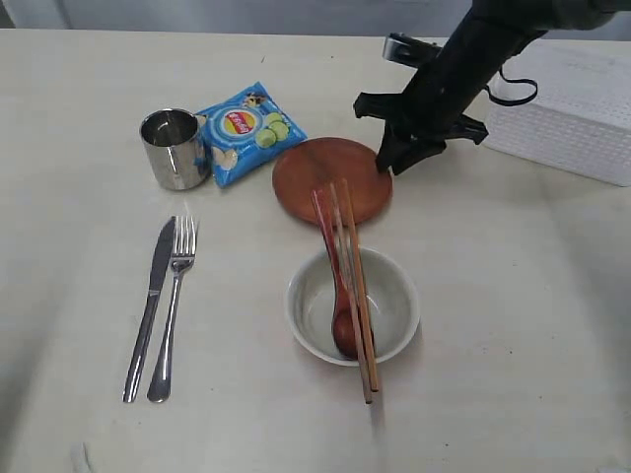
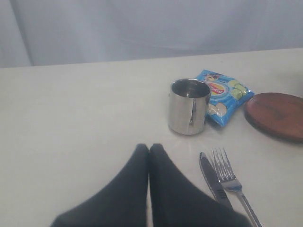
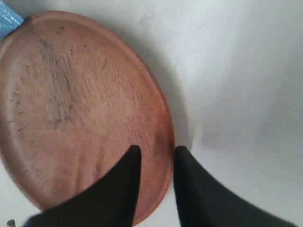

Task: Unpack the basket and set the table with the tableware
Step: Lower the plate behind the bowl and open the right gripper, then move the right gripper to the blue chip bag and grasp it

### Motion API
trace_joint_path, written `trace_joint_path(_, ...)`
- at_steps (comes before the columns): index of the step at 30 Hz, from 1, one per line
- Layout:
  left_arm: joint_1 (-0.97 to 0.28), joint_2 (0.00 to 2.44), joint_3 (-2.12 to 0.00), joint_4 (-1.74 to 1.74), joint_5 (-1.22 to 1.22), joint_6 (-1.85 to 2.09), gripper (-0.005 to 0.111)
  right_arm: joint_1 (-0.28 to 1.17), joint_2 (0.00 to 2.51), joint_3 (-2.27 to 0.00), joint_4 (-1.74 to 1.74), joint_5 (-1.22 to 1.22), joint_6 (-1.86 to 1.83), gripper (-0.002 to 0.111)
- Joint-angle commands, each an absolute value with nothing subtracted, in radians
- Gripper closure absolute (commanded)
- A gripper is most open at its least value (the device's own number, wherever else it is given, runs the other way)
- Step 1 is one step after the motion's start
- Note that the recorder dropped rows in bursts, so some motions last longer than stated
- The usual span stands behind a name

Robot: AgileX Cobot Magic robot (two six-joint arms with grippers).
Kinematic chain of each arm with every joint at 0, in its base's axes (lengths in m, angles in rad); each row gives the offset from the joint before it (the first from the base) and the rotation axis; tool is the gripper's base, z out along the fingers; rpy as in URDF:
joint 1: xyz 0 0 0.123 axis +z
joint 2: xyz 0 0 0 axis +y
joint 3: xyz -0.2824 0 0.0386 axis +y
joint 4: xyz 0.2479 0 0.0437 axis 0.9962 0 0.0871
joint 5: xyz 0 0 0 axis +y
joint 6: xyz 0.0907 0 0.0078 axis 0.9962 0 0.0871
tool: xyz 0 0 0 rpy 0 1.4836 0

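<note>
While the right gripper [image 3: 157, 150] straddles the plate [image 3: 71, 104] rim, jaws parted, open table [image 3: 246, 71] lies beyond.

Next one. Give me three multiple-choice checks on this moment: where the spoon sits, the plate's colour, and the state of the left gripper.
1. The spoon has its head: A beside the bowl; B under the bowl; C inside the bowl.
2. The plate is: A white; B brown; C blue.
3. The jaws of the left gripper are: A shut and empty; B wide open; C shut on something.

C: the dark head lies in the bowl's hollow.
B: the round plate shows reddish brown.
A: the left wrist view shows them pressed together with nothing between.
</note>
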State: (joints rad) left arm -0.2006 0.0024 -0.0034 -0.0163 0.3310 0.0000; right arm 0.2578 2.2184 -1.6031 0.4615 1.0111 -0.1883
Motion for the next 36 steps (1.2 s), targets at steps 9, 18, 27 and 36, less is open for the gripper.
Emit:
trace_joint_path(9,-0.198,0.0,0.0,-0.02,0.323,0.0,0.107,0.267,2.158,-1.731,0.377,0.98,-0.184,0.065)
trace_joint_path(18,-0.198,0.0,0.0,-0.02,0.323,0.0,0.107,0.404,2.222,-1.848,0.514,0.886,-0.28,0.055)
trace_joint_path(27,-0.198,0.0,0.0,-0.025,0.323,0.0,0.107,0.423,2.384,-2.002,0.546,0.875,-0.281,0.055)
trace_joint_path(36,-0.198,0.0,0.0,-0.032,0.323,0.0,0.107,0.43,2.483,-2.091,0.603,0.894,-0.355,0.055)
